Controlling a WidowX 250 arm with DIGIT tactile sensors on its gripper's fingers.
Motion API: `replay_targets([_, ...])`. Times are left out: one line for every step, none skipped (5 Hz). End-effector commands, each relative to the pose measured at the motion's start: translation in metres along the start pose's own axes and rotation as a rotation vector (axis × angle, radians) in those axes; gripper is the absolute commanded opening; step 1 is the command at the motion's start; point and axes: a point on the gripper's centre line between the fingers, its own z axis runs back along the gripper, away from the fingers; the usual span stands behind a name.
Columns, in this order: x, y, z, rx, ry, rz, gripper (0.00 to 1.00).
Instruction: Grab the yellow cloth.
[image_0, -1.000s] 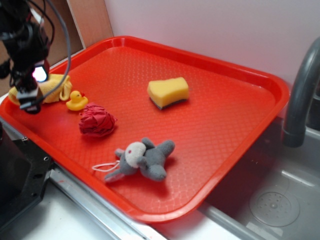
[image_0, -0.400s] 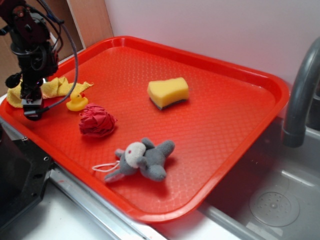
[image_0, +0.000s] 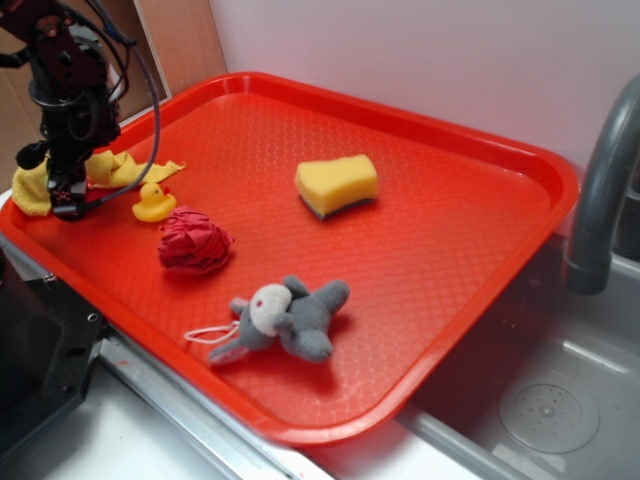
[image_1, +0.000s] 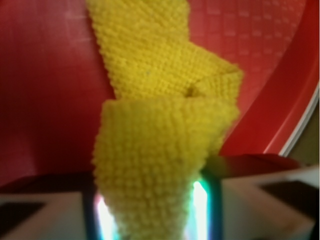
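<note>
The yellow cloth (image_0: 125, 170) is a mustard terry piece at the far left of the red tray (image_0: 470, 260). In the wrist view the cloth (image_1: 160, 140) rises in a folded strip between my fingers and trails down onto the tray. My gripper (image_0: 68, 195) is shut on the cloth's left part and holds it lifted off the tray floor. The arm hides part of the cloth in the exterior view.
A tiny yellow rubber duck (image_0: 153, 203) sits right beside the cloth. A crumpled red cloth (image_0: 194, 241), a grey plush toy (image_0: 285, 318) and a yellow sponge (image_0: 336, 184) lie on the tray. A grey faucet (image_0: 600, 190) and sink stand at the right.
My gripper has closed on the cloth and risen, pulling it up and stretching it out from a bunched heap. The duck and other things have not moved.
</note>
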Motion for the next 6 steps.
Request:
replay_targets([0.032,-0.016,0.055,-0.145,0.017,0.314,0.0])
replay_targets([0.054,-0.025,0.103,-0.243,0.055,0.547,0.0])
replay_targets([0.066,-0.026,0.159,-0.28,-0.005,0.607,0.0])
replay_targets([0.07,-0.026,0.204,-0.305,-0.077,0.638,0.0])
replay_targets([0.07,-0.039,0.233,-0.302,-0.133,0.709,0.0])
replay_targets([0.067,-0.04,0.231,-0.361,-0.125,0.712,0.0])
